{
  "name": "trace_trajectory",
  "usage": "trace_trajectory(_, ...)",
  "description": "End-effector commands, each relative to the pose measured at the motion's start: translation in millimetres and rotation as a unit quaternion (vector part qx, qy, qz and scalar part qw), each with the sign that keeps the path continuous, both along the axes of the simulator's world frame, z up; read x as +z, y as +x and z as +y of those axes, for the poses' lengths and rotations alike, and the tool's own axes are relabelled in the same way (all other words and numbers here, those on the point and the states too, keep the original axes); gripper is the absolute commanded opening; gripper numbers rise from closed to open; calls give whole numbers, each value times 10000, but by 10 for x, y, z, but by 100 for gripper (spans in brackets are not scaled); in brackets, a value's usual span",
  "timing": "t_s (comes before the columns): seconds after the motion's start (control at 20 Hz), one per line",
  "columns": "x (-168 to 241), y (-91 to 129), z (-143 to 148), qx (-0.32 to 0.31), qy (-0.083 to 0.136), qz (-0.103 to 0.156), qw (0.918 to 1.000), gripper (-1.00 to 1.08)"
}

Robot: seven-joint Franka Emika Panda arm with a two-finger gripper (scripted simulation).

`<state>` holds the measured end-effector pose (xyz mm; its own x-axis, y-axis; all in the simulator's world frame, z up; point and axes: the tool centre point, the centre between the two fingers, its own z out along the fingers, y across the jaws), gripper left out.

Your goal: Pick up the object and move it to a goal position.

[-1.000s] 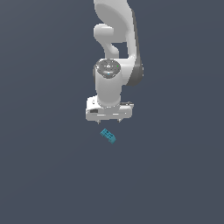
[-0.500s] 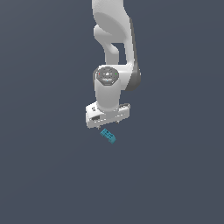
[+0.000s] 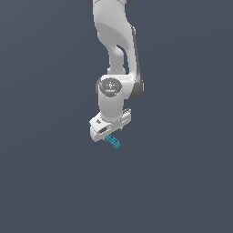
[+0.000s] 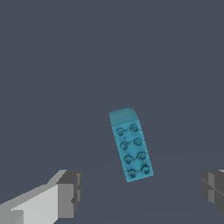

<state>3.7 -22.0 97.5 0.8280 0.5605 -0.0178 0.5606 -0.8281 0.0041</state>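
Note:
The object is a small teal-blue studded brick [image 3: 113, 142] lying on the dark grey floor, partly covered by the white hand in the exterior view. The wrist view shows the whole brick [image 4: 131, 145], studs up, lying slantwise. My gripper [image 3: 107, 135] hangs just above it, turned at an angle, and it is open: its two grey fingertips [image 4: 70, 193] stand wide apart, one on each side of the brick's near end, with the gripper [image 4: 142, 192] touching nothing.
Plain dark grey ground [image 3: 182, 182] stretches all around. The white arm [image 3: 116, 50] rises from the hand toward the top of the exterior view. No other objects show.
The hand has come down toward the brick and rotated, so that it now covers part of the brick in the exterior view. The brick has not moved.

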Motion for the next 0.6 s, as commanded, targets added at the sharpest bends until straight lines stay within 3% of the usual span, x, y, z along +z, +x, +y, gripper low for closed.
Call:
trace_trajectory(0.0, -62, 11, -6, 334, 16, -11, 9994, 100)
trace_trajectory(0.55, -230, 38, -17, 1221, 67, -46, 9925, 100)
